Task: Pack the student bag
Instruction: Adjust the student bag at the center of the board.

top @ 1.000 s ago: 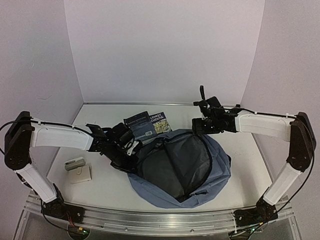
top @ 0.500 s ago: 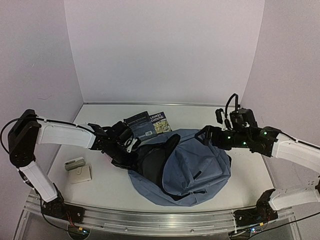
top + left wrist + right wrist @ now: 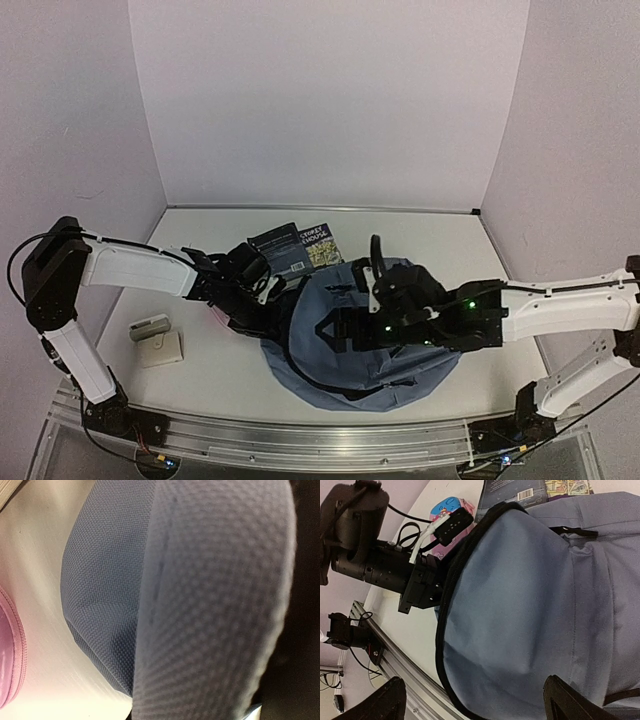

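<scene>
The slate-blue student bag (image 3: 400,350) lies in the middle of the table, its front flap folded over so that the dark lining is covered. My left gripper (image 3: 255,312) is at the bag's left edge; its wrist view is filled with the blue fabric (image 3: 200,605), its fingers are hidden, and it seems shut on that edge. My right gripper (image 3: 338,330) reaches across the bag from the right and hovers over the flap (image 3: 520,605), open and empty, with its fingertips (image 3: 390,700) wide apart. The right wrist view also shows the left gripper's black body (image 3: 417,587) against the black zipper edge.
A dark book (image 3: 280,250) and a colourful book (image 3: 322,243) lie behind the bag. A pink pencil case (image 3: 451,510) lies beside the left gripper, also in the left wrist view (image 3: 10,650). A small box (image 3: 150,327) and a white pad (image 3: 162,349) sit front left.
My right arm has swung from the back right down across the bag to the left. The flap has come over the open lining. The left gripper has stayed at the bag's left edge.
</scene>
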Available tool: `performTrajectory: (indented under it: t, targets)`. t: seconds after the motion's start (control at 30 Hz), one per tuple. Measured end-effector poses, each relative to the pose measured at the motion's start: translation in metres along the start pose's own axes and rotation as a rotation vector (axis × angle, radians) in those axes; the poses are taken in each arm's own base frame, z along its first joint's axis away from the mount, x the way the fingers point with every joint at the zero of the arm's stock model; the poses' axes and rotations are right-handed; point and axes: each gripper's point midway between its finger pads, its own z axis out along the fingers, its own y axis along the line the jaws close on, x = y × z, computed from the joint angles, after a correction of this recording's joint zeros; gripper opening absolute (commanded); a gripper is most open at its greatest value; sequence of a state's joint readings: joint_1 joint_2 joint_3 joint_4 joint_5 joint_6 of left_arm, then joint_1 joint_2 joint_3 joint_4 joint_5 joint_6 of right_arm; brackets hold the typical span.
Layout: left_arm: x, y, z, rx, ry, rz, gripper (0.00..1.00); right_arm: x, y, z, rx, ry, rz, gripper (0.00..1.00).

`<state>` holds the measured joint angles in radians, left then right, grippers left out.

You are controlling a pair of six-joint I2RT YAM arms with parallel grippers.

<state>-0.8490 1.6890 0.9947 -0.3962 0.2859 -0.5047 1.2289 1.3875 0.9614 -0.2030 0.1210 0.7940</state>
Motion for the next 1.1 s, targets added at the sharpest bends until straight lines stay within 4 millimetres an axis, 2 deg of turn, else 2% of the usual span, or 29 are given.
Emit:
performTrajectory:
  t: [0.17, 0.5, 0.53, 0.67, 0.73, 0.9, 1.0, 1.1]
  targets:
    - [-0.001, -0.001, 0.0, 0.002, -0.004, 0.0, 0.0, 0.022, 0.02, 0.03, 0.072, 0.007, -0.063, 0.91]
    - [-0.001, -0.001, 0.0, 0.002, -0.005, 0.0, 0.0, 0.063, 0.043, 0.07, 0.157, 0.066, -0.229, 0.71]
    - [-0.001, -0.001, 0.0, 0.002, -0.005, 0.0, 0.0, 0.066, 0.043, 0.074, 0.167, 0.073, -0.243, 0.67]
    - [-0.001, -0.001, 0.0, 0.002, -0.005, 0.0, 0.0, 0.079, 0.035, 0.088, 0.226, 0.104, -0.303, 0.42]
    - [-0.001, -0.001, 0.0, 0.002, -0.006, 0.0, 0.0, 0.082, 0.03, 0.091, 0.255, 0.113, -0.321, 0.31]
    - [-0.002, 0.0, -0.001, -0.002, -0.011, 0.001, 0.0, 0.078, 0.024, 0.089, 0.294, 0.104, -0.345, 0.18]
    - [-0.003, 0.0, -0.002, -0.004, -0.014, 0.001, 0.0, 0.073, 0.024, 0.084, 0.304, 0.09, -0.341, 0.01]
    - [-0.003, 0.001, -0.002, -0.01, -0.017, -0.001, 0.0, 0.063, 0.023, 0.073, 0.313, 0.056, -0.324, 0.0]
